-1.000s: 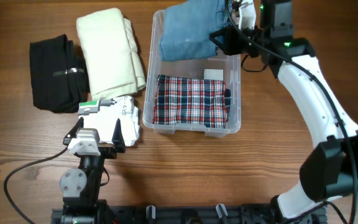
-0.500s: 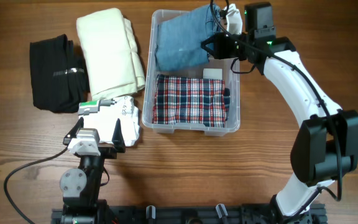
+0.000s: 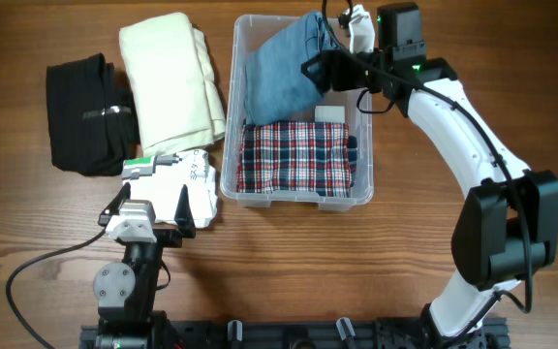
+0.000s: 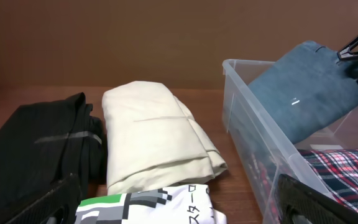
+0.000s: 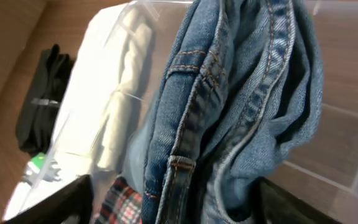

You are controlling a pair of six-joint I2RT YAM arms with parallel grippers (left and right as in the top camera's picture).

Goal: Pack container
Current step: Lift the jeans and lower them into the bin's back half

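The clear container (image 3: pixel 298 202) stands at mid-table with a folded plaid cloth (image 3: pixel 296 155) in its near half. Folded blue jeans (image 3: pixel 274 73) lean tilted in its far half. My right gripper (image 3: pixel 320 70) hangs at the jeans' right edge. In the right wrist view the jeans (image 5: pixel 241 93) sit between the spread fingers of the gripper (image 5: pixel 176 205), with a gap at the left finger. My left gripper (image 4: pixel 179 208) stands open over a white printed T-shirt (image 4: pixel 148 208), left of the container (image 4: pixel 241 106).
A folded cream cloth (image 3: pixel 172 78) and a folded black garment (image 3: pixel 85 111) lie left of the container, beyond the white T-shirt (image 3: pixel 187 179). Bare wooden table shows right of the container and along the front edge.
My right gripper has moved left over the container and spread its fingers. The jeans have come down from above the far rim and now lean inside the container. The left arm has not moved.
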